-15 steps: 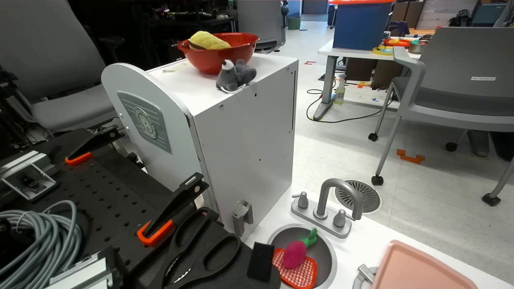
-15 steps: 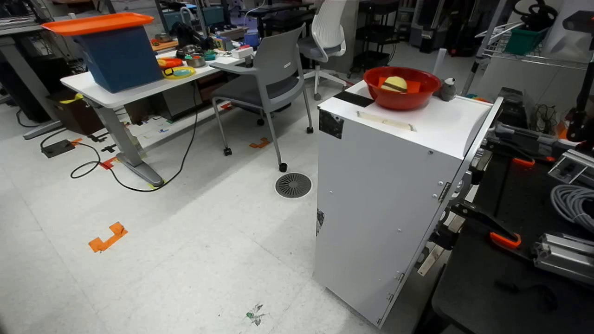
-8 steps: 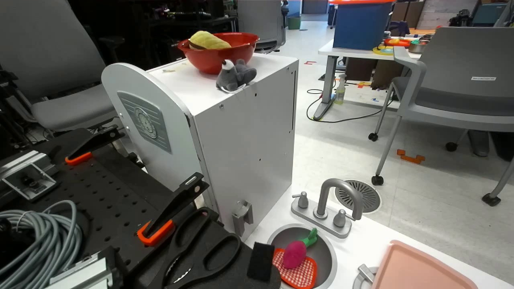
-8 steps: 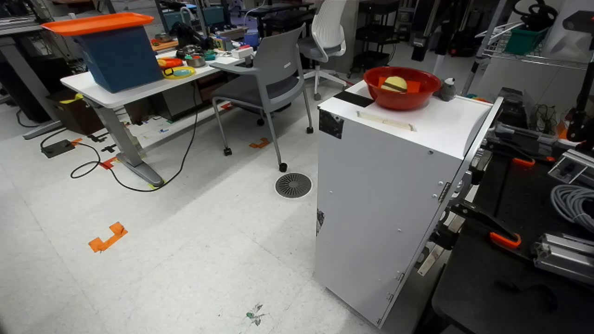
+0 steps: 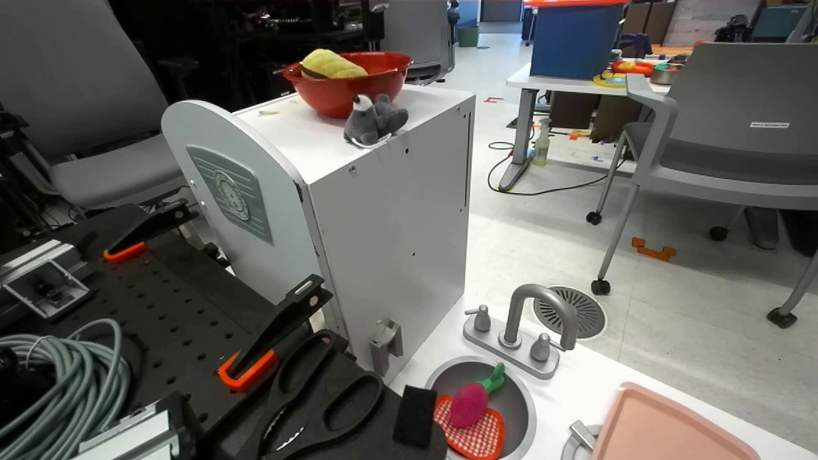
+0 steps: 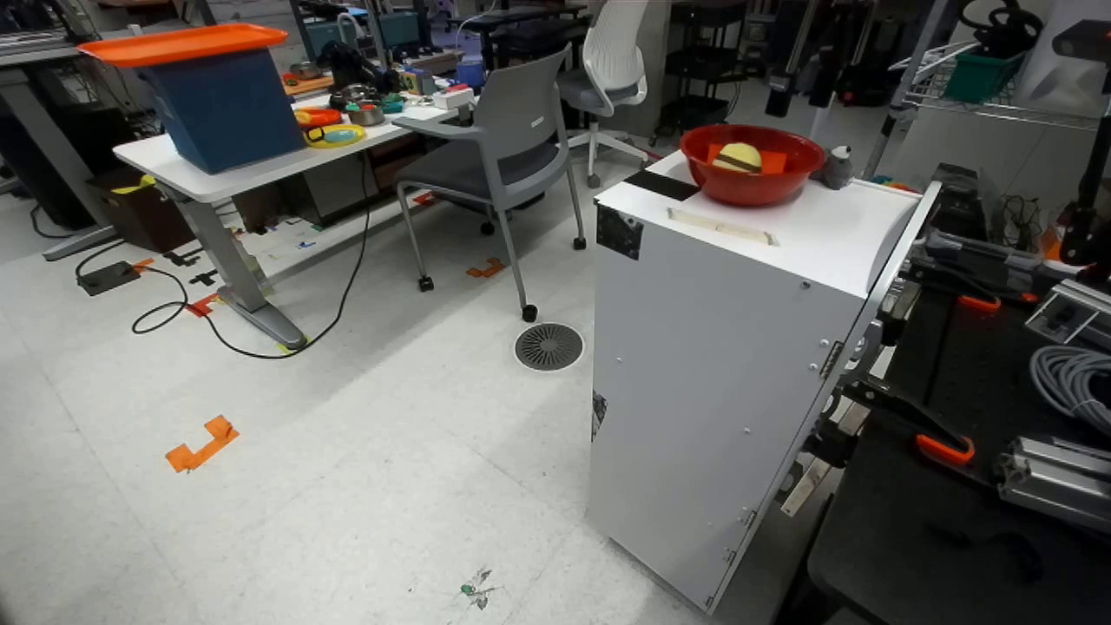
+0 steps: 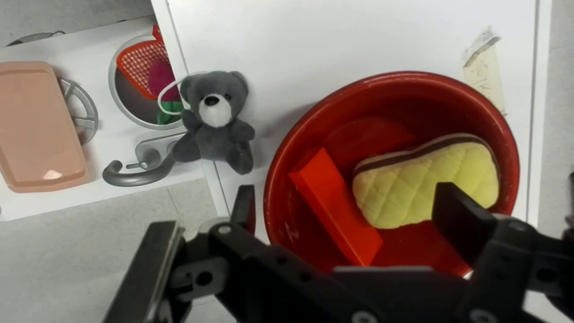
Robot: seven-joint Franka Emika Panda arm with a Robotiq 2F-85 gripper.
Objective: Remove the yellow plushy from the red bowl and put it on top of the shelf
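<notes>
The yellow plushy, quilted with a dark brown stripe, lies in the red bowl in the wrist view. It also shows in both exterior views. The bowl stands on the flat top of the white shelf, also seen here. My gripper is open and empty above the bowl. One finger overlaps the plushy's lower edge in the wrist view, the other lies outside the bowl's rim. In an exterior view the gripper hangs from the top edge, behind the bowl.
A red-orange block lies in the bowl beside the plushy. A grey toy bear sits on the shelf close to the bowl's rim. A toy sink with a faucet and a black pegboard table adjoin the shelf.
My gripper has come down into view at the top of an exterior view, then lowered slightly further. A dark finger now shows behind the bowl too. The plushy, bowl and bear have not moved.
</notes>
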